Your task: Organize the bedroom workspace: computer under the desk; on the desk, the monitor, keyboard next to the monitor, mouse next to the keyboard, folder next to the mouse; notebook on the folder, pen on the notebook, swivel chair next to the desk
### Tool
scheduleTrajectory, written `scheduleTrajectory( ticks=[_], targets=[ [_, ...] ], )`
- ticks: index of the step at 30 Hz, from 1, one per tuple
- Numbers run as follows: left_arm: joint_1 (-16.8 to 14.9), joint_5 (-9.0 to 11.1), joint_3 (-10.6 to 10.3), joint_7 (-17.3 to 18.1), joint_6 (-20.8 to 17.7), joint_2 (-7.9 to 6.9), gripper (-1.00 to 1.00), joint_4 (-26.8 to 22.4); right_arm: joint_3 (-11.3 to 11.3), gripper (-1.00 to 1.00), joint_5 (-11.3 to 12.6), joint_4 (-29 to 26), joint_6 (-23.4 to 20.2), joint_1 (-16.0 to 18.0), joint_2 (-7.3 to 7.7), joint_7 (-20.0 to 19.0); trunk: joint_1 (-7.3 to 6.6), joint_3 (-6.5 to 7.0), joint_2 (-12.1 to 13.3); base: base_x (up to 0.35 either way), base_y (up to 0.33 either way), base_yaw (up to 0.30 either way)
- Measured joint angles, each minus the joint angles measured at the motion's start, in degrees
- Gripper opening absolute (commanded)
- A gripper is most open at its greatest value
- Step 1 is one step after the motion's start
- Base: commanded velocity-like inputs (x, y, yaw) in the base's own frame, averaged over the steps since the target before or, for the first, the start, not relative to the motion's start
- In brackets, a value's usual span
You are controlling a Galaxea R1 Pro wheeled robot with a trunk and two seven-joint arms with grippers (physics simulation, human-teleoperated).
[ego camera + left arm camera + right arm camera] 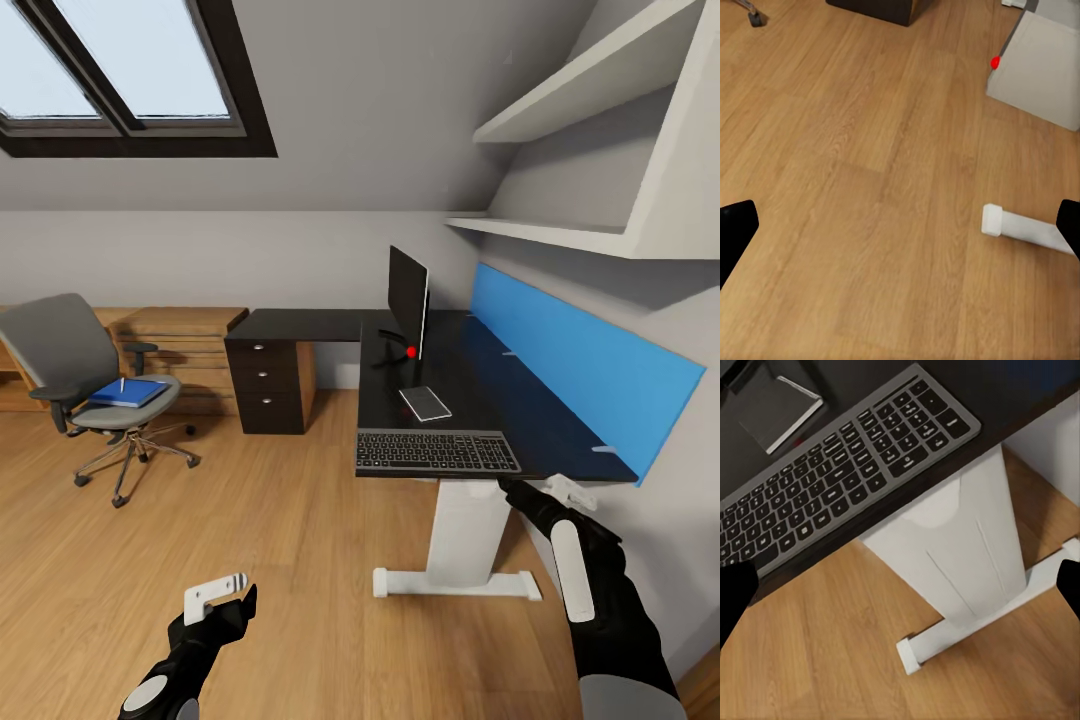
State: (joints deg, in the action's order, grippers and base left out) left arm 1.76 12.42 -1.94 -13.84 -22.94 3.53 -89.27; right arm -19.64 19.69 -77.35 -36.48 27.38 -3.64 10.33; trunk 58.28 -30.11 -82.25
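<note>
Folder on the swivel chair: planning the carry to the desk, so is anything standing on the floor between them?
Nothing visible does. The blue folder lies on the swivel chair, and open wood floor runs from it to the desk. The desk's drawer unit stands off to the side.

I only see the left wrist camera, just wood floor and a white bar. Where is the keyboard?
Observer: The keyboard lies on the desk, right at its near edge.
Operator: And the blue folder?
Observer: The folder is on the seat of the swivel chair, away from the desk, off to the left.
Operator: Is the monitor up there too?
Observer: Yes, the monitor stands on the desk, behind the keyboard.
</note>
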Motion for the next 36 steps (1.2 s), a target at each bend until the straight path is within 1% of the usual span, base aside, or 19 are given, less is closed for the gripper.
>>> scheduleTrajectory(
  ticks=[7,16,28,33,36],
  targets=[
    [0.0,0.0,0.0,0.0,0.1,0.06,1.0,-0.3,0.0,1.0,0.0,0.0,0.4,0.0,-0.01,0.0,0.0,0.27,0.0,0.066,-0.038,-0.071],
    [0.0,0.0,0.1,-0.1,0.1,0.01,1.0,-0.4,-0.1,1.0,-0.1,0.0,0.4,0.0,-0.01,0.0,-1.97,2.55,3.6,0.005,-0.003,-0.115],
    [0.0,0.0,0.4,-0.1,0.0,0.0,1.0,-0.4,0.0,1.0,-0.1,0.0,0.4,0.0,0.01,0.0,-4.6,4.84,8.4,0.0,0.0,-0.018],
    [0.0,0.1,0.4,-0.1,0.1,0.0,1.0,-0.4,0.0,1.0,-0.1,0.0,0.4,0.0,0.08,-0.2,-4.61,4.85,8.4,0.011,0.0,0.0],
    [0.0,0.1,0.4,-0.1,0.1,-0.02,1.0,-0.4,0.1,1.0,-0.3,0.0,0.3,0.0,0.16,-0.2,-4.63,4.85,8.4,0.159,0.0,0.0]
  ],
)
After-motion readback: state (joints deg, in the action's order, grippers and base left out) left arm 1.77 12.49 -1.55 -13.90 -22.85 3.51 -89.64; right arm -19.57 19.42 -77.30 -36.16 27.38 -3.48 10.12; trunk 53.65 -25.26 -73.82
